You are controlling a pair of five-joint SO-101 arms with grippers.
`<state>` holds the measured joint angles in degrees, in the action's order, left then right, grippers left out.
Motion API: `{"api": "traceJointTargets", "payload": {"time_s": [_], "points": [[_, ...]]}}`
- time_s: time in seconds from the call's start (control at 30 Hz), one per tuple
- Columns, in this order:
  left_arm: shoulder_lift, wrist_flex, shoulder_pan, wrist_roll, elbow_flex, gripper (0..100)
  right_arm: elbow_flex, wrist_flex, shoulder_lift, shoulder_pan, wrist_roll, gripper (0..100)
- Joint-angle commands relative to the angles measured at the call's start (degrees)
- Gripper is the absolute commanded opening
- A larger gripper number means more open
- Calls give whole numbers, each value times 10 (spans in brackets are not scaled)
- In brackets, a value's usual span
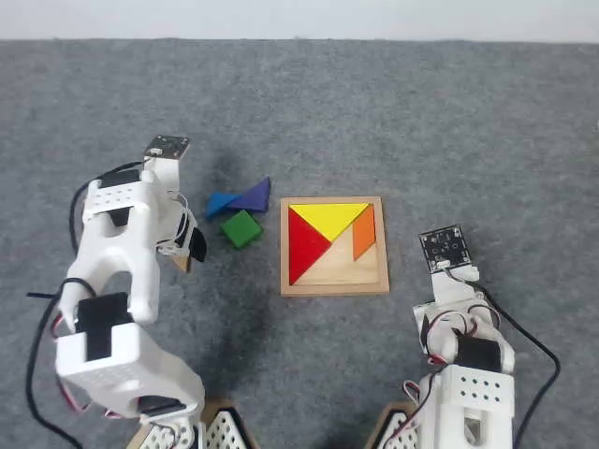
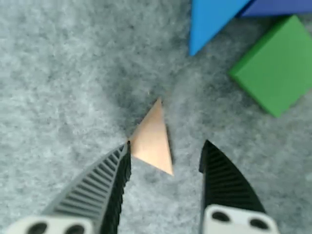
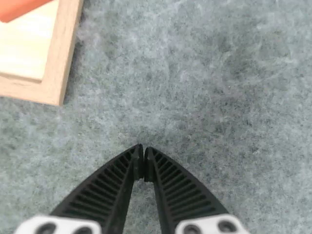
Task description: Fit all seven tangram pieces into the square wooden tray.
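Grey carpet [image 1: 421, 112] around wooden tray [image 1: 334, 292], green square [image 1: 241, 228] beside blue triangle [image 1: 220, 202]

The left gripper [image 2: 167, 144] hangs spread around a tan triangle [image 2: 151, 140] on grey carpet [image 2: 58, 73], with one fingertip [image 2: 124, 151] at the triangle's corner. Beyond the tan triangle lie a blue triangle [image 2: 214, 19] and a green square [image 2: 275, 66], apart from each other.

— What is covering the counter [image 1: 421, 122]?

— Grey, felt-like matting is running across all of it.

— And what is lying on it?

— The wooden tray [image 1: 335, 292] is sitting near the middle. Off to one side, a blue triangle [image 1: 220, 203] and a purple piece [image 1: 253, 196] are touching each other. A green square [image 1: 241, 228] is lying just beside them, and a small tan triangle [image 2: 152, 139] is resting nearby.
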<state>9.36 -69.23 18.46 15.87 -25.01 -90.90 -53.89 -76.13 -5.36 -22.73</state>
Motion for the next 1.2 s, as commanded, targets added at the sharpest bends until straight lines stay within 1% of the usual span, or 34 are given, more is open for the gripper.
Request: {"api": "traceJointTargets", "payload": {"time_s": [0.0, 0.1, 0.3, 0.47, 0.8, 1.03, 1.17], "points": [[-33, 10, -1, -4, 5, 232, 4, 7, -7, 4, -8, 9], [-25, 10, 6, -4, 7, 232, 4, 7, -7, 4, -8, 9], [43, 10, 15, -4, 44, 232, 4, 7, -7, 4, -8, 9], [50, 9, 14, -3, 50, 231, 4, 7, -7, 4, -8, 9], [56, 9, 12, 1, 29, 87, 4, 8, -7, 4, -8, 9], [54, 4, 1, 1, 24, 63, 4, 8, -7, 4, -8, 9], [37, -25, -33, -4, 32, 55, 4, 8, -7, 4, -8, 9]]}}
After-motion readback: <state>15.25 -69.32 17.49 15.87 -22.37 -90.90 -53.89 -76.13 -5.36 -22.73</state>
